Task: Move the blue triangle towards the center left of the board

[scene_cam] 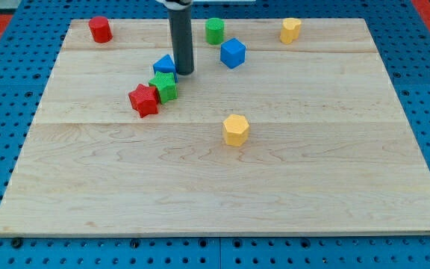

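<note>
The blue triangle (165, 66) sits on the wooden board (222, 187), left of centre toward the view's top. My tip (184, 72) is right against its right side, partly covering it. A green star-shaped block (164, 87) touches the triangle from below, and a red star-shaped block (144, 100) touches the green one at its lower left.
A red cylinder (100, 29) stands at the top left. A green cylinder (214, 31) and a blue cube (233, 53) are at top centre. A yellow block (290, 30) is at top right. A yellow hexagon (236, 129) is near the centre.
</note>
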